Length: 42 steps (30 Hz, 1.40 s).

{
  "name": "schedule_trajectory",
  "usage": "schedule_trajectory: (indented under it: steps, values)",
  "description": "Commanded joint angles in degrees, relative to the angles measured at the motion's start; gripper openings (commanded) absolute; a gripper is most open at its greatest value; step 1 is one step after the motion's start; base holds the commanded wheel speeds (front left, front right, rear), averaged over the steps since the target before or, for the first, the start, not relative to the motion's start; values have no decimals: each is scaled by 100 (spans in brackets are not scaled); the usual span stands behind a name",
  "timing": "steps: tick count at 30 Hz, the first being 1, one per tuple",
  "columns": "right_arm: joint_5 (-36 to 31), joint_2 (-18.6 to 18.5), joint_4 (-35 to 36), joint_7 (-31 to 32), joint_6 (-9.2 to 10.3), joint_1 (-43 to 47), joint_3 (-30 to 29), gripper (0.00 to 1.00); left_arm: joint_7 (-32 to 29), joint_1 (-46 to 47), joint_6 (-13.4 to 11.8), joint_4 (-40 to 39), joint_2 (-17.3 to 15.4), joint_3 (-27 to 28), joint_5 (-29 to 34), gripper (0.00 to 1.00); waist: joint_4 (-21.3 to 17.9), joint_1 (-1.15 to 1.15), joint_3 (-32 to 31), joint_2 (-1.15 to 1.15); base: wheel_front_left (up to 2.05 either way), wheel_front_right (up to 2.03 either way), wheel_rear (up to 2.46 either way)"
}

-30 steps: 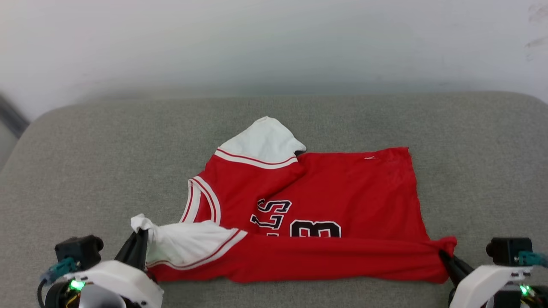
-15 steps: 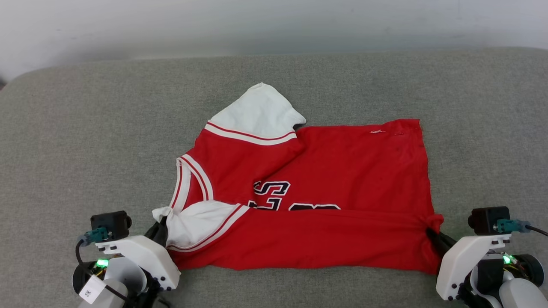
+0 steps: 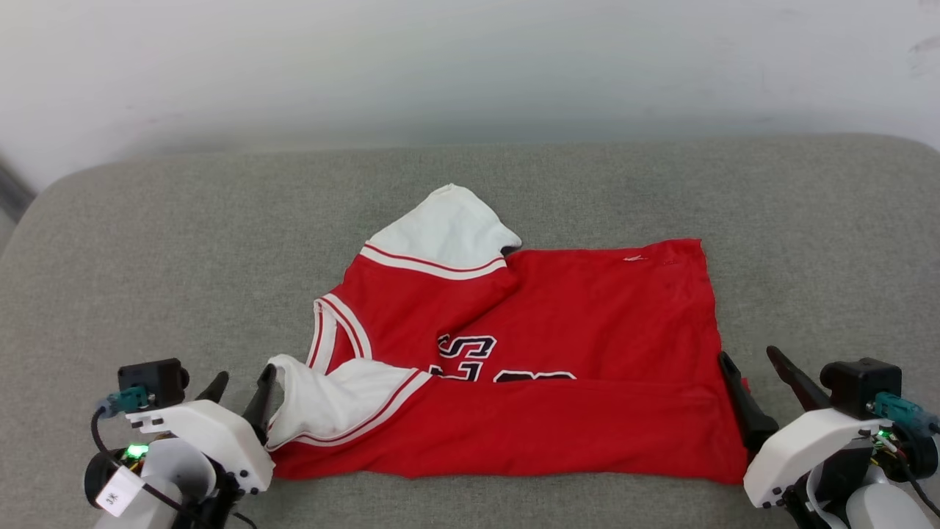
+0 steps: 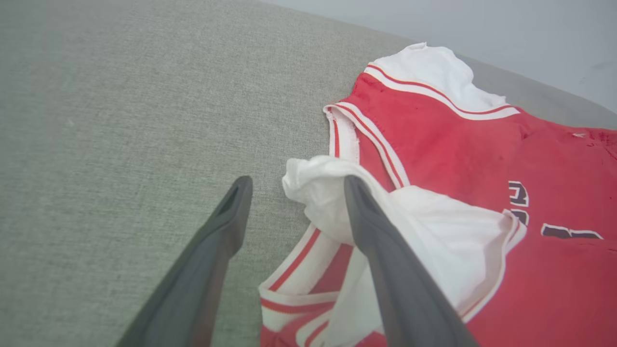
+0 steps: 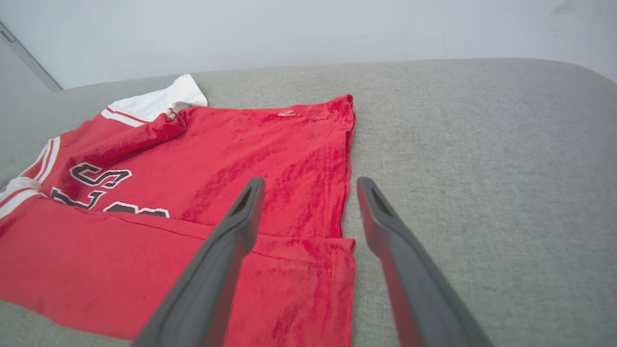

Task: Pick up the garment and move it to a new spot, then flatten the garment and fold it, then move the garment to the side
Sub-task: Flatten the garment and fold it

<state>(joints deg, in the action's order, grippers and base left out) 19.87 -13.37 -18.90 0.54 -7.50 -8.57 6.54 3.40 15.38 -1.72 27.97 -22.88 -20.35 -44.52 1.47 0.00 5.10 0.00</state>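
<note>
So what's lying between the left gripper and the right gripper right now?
The garment: in the head view its folded-over near strip runs from the open left gripper across to the open right gripper.

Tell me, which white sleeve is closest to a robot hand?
The near white sleeve, folded onto the red garment beside the left gripper; the other sleeve pokes out at the far edge.

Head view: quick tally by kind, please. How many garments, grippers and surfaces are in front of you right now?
Garments: 1, the red garment, partly folded
Grippers: 2, the left gripper and the right gripper, both open at the garment's ends
Surfaces: 1, the grey cushion under it
Total: 4
</note>
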Motion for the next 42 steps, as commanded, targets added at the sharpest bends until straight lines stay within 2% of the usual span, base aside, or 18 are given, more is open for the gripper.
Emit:
schedule_trajectory:
  steps: [1, 5, 9, 14, 19, 25, 26, 27, 28, 29, 37, 40, 42]
  values:
    - [-59, 69, 138, -121, 2, 120, -40, 100, -138, -85, -43, -117, -140, 13, -3, 100, -49, 0, -174, 0, 0, 0, 0]
    - [-228, 190, 466, -176, 2, 339, -128, 100, -1017, -211, -78, -564, -581, -52, -139, 100, -138, 0, -353, 0, 0, 0, 0]
    - [-331, 321, 808, -73, 2, 530, -189, 100, -2308, -354, 4, -1113, -1094, -170, -472, 100, -265, 0, -390, 0, 0, 0, 0]
    - [-375, 469, 1159, 37, 2, 610, -220, 100, -3575, -561, -268, -1701, -1549, -206, -862, 100, -474, 0, -214, 0, 0, 0, 0]
    - [-378, 590, 1309, 56, 2, 521, -237, 100, -4035, -720, -527, -1963, -1659, -157, -1091, 100, -665, 0, 119, 0, 0, 0, 0]
    - [-294, 615, 1306, 50, 2, 391, -300, 100, -4289, -742, -612, -1835, -1525, -234, -1277, 100, -786, 0, 431, 0, 0, 0, 0]
    - [-295, 604, 1310, 58, 2, 373, -321, 100, -4344, -739, -615, -1799, -1478, -263, -1310, 97, -796, 0, 465, 0, 0, 0, 0]
    - [-285, 594, 1315, 77, 2, 355, -340, 100, -4385, -742, -614, -1769, -1428, -300, -1334, 53, -801, 0, 481, 0, 0, 0, 0]
    - [-264, 587, 1324, 91, 2, 340, -360, 100, -4421, -742, -605, -1744, -1375, -329, -1369, 35, -804, 0, 496, 0, 0, 0, 0]
    - [-256, 575, 1339, 102, 2, 331, -377, 100, -4412, -731, -589, -1726, -1328, -337, -1394, 0, -803, 0, 508, 0, 0, 0, 0]
    - [96, 393, 1328, 611, 2, 267, -428, 100, -4130, -647, -436, -1655, -1240, -311, -1326, 0, -709, 0, 425, 0, 0, 0, 0]
    - [262, 220, 1247, 1120, 2, 210, -411, 100, -3967, -608, -384, -1700, -1286, -265, -1259, 0, -663, 0, 333, 0, 0, 0, 0]
    - [396, 99, 1148, 1697, 2, 183, -358, 100, -3838, -595, -375, -1784, -1333, -227, -1197, 0, -630, 0, 279, 0, 0, 0, 0]
